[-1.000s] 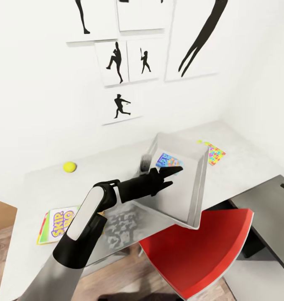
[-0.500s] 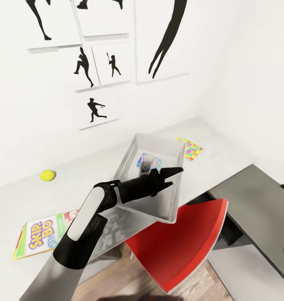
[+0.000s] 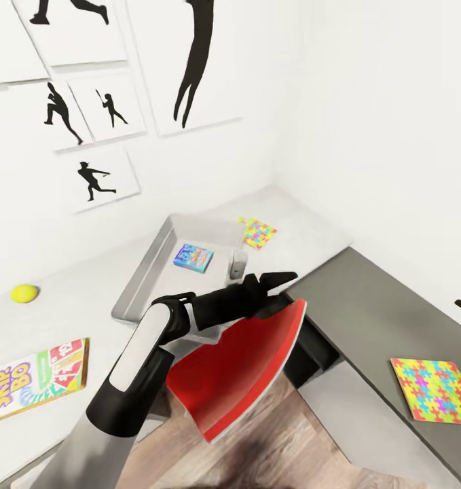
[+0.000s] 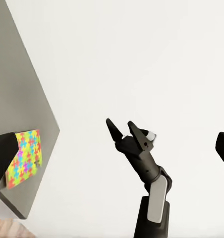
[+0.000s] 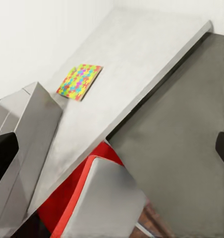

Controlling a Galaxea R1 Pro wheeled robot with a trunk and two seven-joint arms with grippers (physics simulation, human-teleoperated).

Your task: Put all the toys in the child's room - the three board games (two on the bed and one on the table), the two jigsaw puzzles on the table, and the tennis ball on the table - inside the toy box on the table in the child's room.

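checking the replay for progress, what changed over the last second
The head camera swung right, bringing the puzzle on the dark desk section into view. The open left gripper swung along, from above the toy box to just off its right side. Nothing was grasped or released; the blue game stays in the box.

Illumination is bright, even and diffuse in all three views; no light source is visible. The white wall renders near overexposed, its corner barely readable. Shadows are mostly soft and faint, but a near-black band sits under the worktop edge at frame centre, and a dark smudge lies on the floor at lower centre of the head view. No glare or specular hotspots. The head view shows wide-angle stretching, with wall prints leaning toward the upper left. Rendering is slightly soft with mild compression smear; focus is uniform.
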